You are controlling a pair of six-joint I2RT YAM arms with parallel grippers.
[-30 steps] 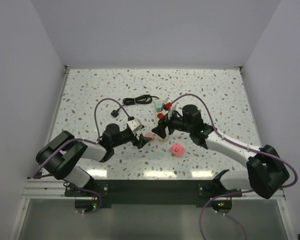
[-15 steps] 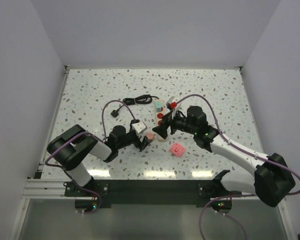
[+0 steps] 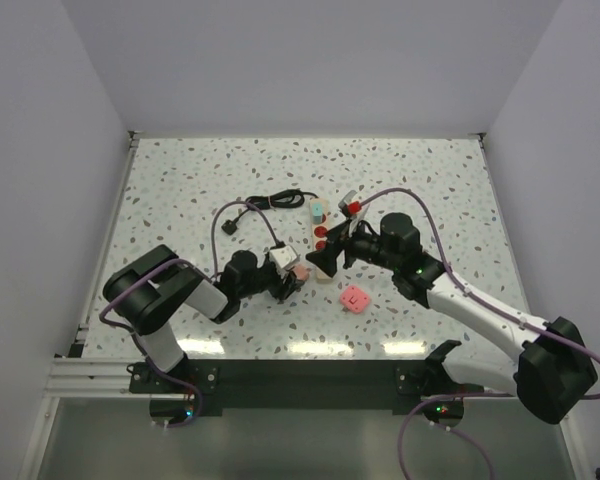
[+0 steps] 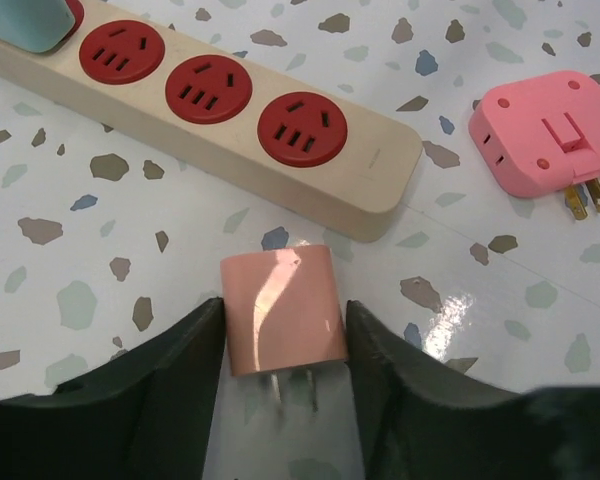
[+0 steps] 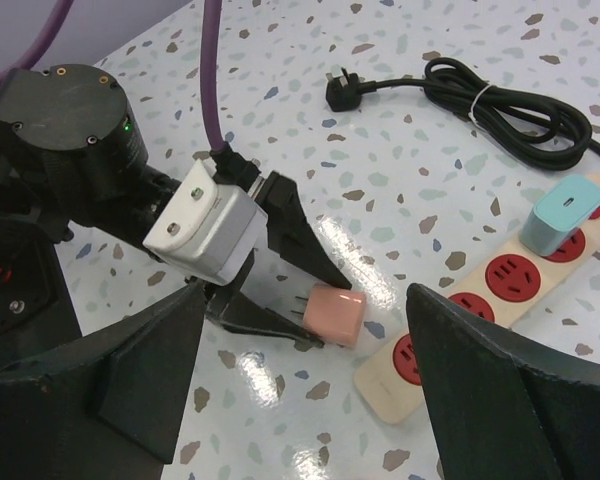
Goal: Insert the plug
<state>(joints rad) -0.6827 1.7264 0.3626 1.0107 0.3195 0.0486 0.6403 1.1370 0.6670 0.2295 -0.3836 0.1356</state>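
Note:
A small pink plug point(image 4: 280, 310) lies on the table with its prongs pointing back between my left fingers. My left gripper point(image 4: 284, 305) has a fingertip touching each side of it, shut on it at table level. The plug also shows in the top view point(image 3: 299, 271) and the right wrist view point(image 5: 337, 314). The beige power strip point(image 4: 375, 165) with red sockets lies just beyond the plug, its near sockets free. My right gripper point(image 3: 326, 262) hangs wide open and empty above the strip's near end.
A light blue adapter point(image 5: 560, 215) sits in a far socket of the strip point(image 3: 320, 238). A pink multi-adapter point(image 3: 355, 297) lies right of the plug, prongs out. A coiled black cable point(image 3: 275, 201) lies left of the strip's far end.
My left arm has lowered and its fingers now sit around the pink plug. My right gripper has risen slightly, still open.

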